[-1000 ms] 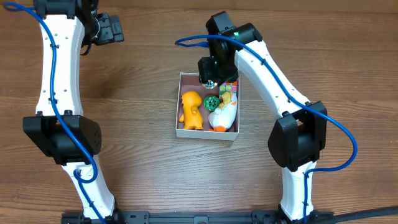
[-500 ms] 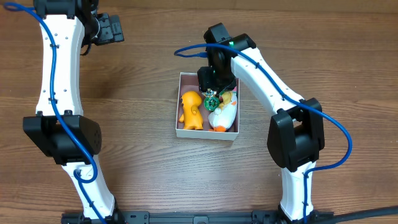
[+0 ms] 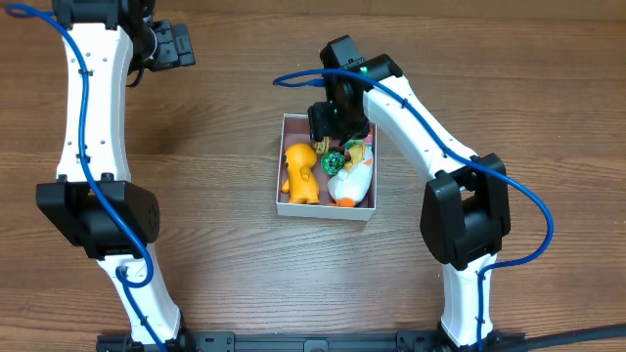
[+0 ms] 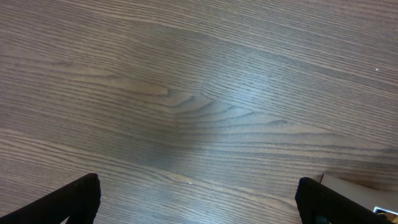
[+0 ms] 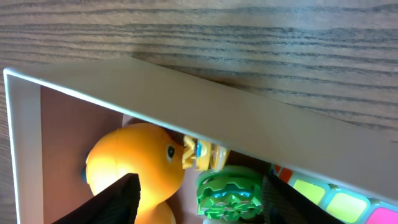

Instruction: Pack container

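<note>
Container (image 3: 323,211) — right gripper (image 5: 200,186) above, jaws apart, green toy (image 5: 230,194) between.

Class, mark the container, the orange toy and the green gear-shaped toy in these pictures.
container (image 3: 323,210): overhead view, lower white wall.
orange toy (image 3: 300,171): overhead view, middle of its body.
green gear-shaped toy (image 5: 230,194): right wrist view, its toothed top.

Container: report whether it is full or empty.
Partly full: an orange toy, a green toy and a white toy lie inside the container.
</note>
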{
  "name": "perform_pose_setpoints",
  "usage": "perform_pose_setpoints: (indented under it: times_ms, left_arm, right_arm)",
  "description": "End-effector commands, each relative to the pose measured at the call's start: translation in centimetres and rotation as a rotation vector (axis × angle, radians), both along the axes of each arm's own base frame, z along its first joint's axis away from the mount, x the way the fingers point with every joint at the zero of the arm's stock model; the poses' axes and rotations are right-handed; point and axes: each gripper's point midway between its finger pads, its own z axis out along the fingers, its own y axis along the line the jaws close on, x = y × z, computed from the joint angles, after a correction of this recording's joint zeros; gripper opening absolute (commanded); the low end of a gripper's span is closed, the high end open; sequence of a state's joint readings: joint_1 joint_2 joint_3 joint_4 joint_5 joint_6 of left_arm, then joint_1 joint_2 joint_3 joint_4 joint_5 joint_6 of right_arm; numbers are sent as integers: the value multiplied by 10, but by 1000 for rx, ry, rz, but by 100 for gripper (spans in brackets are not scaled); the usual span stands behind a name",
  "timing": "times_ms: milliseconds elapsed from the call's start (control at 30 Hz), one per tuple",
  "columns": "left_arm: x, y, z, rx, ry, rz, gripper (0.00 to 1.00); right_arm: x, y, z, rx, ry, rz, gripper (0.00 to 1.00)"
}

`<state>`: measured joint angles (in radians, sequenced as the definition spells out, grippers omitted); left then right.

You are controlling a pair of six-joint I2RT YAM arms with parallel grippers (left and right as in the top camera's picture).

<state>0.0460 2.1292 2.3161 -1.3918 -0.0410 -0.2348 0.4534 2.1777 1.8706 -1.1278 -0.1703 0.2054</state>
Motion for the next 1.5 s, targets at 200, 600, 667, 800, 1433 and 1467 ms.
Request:
perform_pose_setpoints:
  times_ms: [200,600,667,800,1433,1467]
  left_arm:
    - [2,-1,10,-10,-32,12,100]
    - [2,-1,10,-10,-32,12,100]
    - [2,-1,10,-10,-32,12,100]
    - [2,-1,10,-10,-32,12,100]
    - [2,-1,10,-10,-32,12,100]
    - [2,-1,10,-10,-32,12,100]
  right_arm:
    - [1,-1,11,-10,-25,4,65]
    - [34,-41,130,-133,-239,-92,90]
    - [38,-53,158,-144,-297,-120,100]
    - [38,-82,202,-142,-363,-185,100]
    - [-25,-247,293,-157,-468,-557,100]
    - [-34,-251,288,-164,-446,-571,100]
